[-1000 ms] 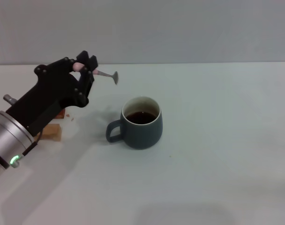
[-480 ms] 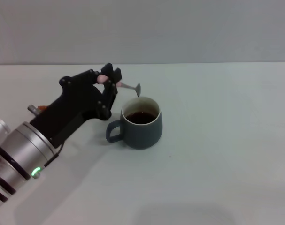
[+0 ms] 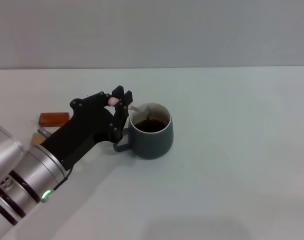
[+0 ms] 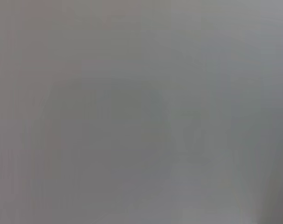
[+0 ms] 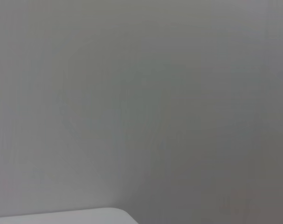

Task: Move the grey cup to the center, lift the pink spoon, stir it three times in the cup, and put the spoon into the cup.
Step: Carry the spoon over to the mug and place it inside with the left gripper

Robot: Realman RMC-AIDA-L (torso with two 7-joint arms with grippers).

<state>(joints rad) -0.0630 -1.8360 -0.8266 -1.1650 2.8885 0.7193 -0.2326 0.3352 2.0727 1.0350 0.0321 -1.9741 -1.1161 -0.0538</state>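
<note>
- A bare test bench, like a lab: a plain pale table (image 3: 232, 165) and a blank grey wall (image 3: 192, 30) behind it.
- Small blocks (image 3: 54, 118) lie on the table.

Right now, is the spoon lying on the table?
No, the left gripper holds the spoon with its bowl dipped inside the cup.

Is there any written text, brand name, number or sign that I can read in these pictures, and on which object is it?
None: no readable text on the grey cup, the pink spoon, the left pincer holding it, the reddish-brown block, or the table. Both wrist views show only blank grey, with a white edge in the right one.
</note>
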